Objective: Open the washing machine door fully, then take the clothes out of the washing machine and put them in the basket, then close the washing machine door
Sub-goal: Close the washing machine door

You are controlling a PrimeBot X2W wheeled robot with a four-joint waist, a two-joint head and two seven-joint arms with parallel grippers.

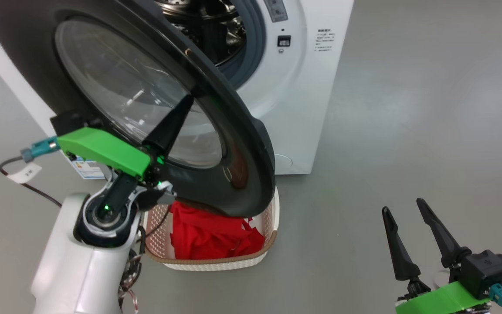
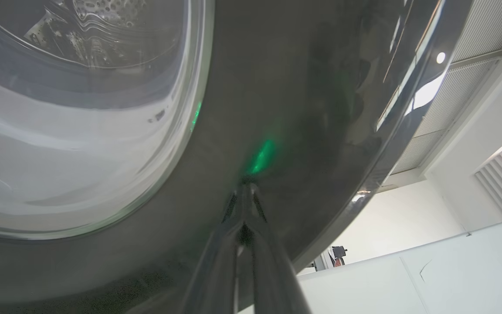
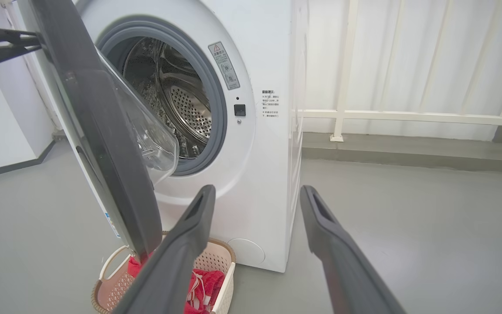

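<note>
Pressing on the door looks like the step in hand. At the left, the left claw has its 2 dark fingers pinched together into a single point, holding nothing. In the left wrist view that point appears to touch the glossy black rim just beside the glass.

The washing machine door stands partly open, swung out from the opening. It has a wide, mirror-smooth black ring around a bulging clear bowl. Below its lower edge the basket sits on the grey floor. It is cream plastic with perforated walls and a brown woven-look rim. The clothes lie crumpled inside it, soft bright red with a little white trim.

Further right, the washing machine is a hard white box. Its grey rubber seal rings the perforated steel drum, which looks empty as far as the right wrist view reaches.

I judge the unloading done, with only the closing left. The next move calls for a steady push that follows the door's arc toward the seal until the latch catches. The rim is slick and curved, so a pointed tip could skid.

At the far right, the right claw hovers low over the floor, well apart from everything. Its fingers are spread wide and empty.
</note>
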